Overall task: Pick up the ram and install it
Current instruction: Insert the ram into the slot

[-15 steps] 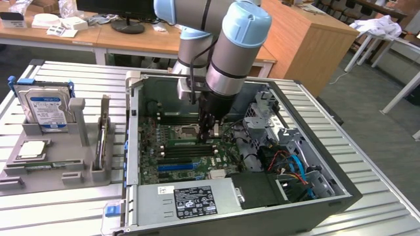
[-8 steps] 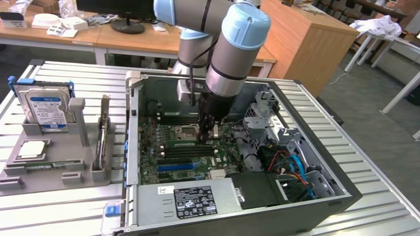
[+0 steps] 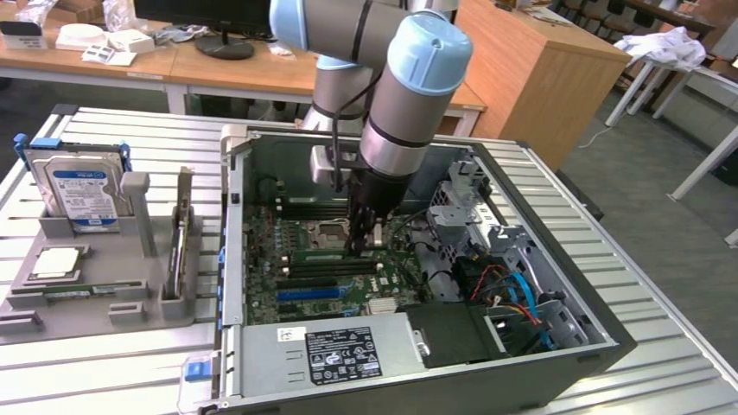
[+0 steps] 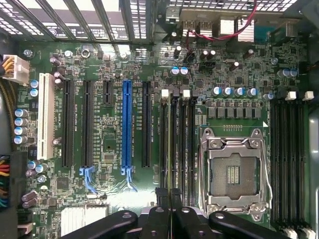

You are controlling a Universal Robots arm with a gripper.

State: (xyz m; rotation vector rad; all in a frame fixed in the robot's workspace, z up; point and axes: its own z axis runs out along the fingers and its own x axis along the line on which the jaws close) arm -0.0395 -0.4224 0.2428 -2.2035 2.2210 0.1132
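Exterior view — gripper (image 3: 363, 246) down on the motherboard (image 3: 259, 307) inside the open case (image 3: 576, 346).
Its jaws stand together (the wrist view has the two black fingers (image 4: 162, 209) pressed side by side), with the tips at the bank of black memory slots (image 4: 192, 144). The ram (image 3: 323, 256) lies as a thin green strip in one of those slots, just beside the tips — whether they pinch its edge I cannot tell.

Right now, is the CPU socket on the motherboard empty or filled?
Empty. The CPU socket shows bare contacts inside its metal frame, with no processor or cooler on it.
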